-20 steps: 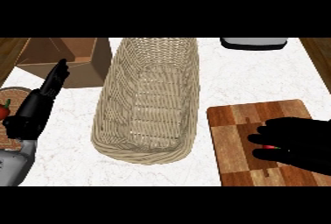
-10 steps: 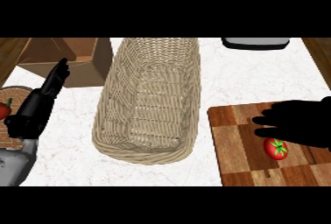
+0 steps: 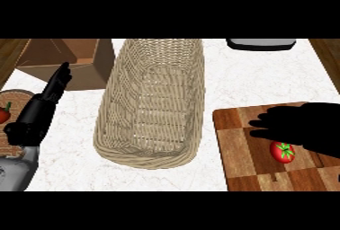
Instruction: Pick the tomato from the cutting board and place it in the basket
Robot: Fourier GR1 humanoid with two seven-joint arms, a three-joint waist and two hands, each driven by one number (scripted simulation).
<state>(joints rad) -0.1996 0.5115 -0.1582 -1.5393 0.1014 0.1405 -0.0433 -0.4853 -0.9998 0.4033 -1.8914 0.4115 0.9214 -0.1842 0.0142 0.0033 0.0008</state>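
A small red tomato (image 3: 284, 152) with a green stalk lies on the wooden cutting board (image 3: 239, 148) at the right. My right hand (image 3: 305, 126) hovers over the board just beyond the tomato, fingers relaxed and pointing left, holding nothing. The long woven basket (image 3: 151, 103) stands in the middle of the white counter, left of the board. My left hand (image 3: 43, 105) stays open at the left edge with its fingers straight, pointing up.
A brown cardboard box (image 3: 66, 60) sits at the back left. A light grey appliance (image 3: 260, 43) is at the back right. A round brown plate (image 3: 10, 117) with something red on it shows at the left edge.
My right hand has moved from over the tomato toward the back and slightly left, uncovering it on the board. The left hand has not moved.
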